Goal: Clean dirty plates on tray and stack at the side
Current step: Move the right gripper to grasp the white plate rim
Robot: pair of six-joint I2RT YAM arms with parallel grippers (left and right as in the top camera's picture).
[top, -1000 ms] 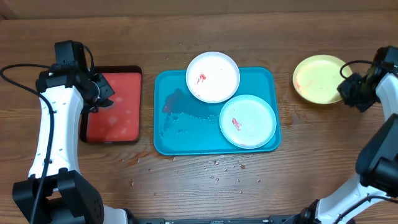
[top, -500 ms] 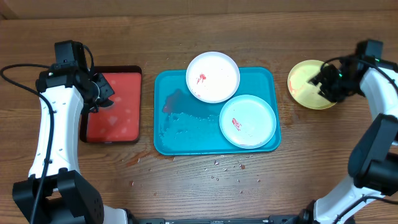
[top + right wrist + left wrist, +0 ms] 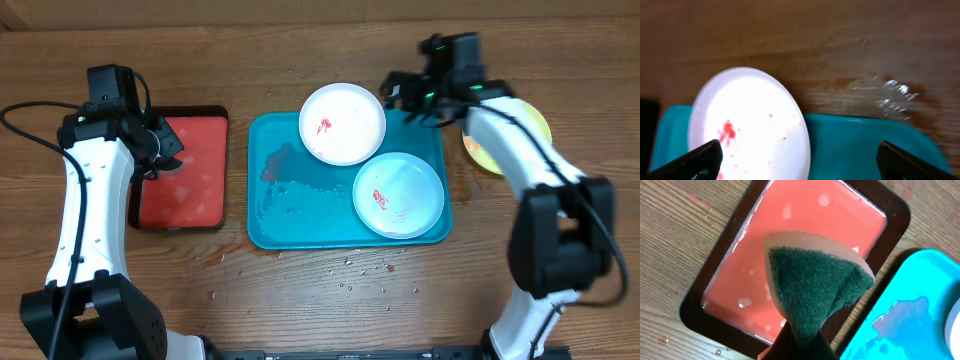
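The turquoise tray (image 3: 300, 215) holds two dirty plates. A white plate (image 3: 342, 123) with red smears rests on the tray's back rim, and a mint-rimmed plate (image 3: 398, 194) lies at its right front. A lime-green plate (image 3: 538, 125) lies on the table to the right, partly under my right arm. My right gripper (image 3: 408, 98) hangs open over the tray's back right corner, beside the white plate (image 3: 750, 125), and holds nothing (image 3: 800, 165). My left gripper (image 3: 165, 150) is shut on a green-faced sponge (image 3: 815, 285) above the red tray (image 3: 805, 225).
The red tray (image 3: 185, 175) with a dark rim sits left of the turquoise one and is wet. Water pools on the turquoise tray's left half (image 3: 285, 185). Crumbs and droplets (image 3: 365, 270) dot the table in front of it. A wet patch (image 3: 890, 95) lies behind the tray.
My right gripper opened, left the lime-green plate on the table and swung left to the tray's back right corner. The left arm and sponge have not moved.
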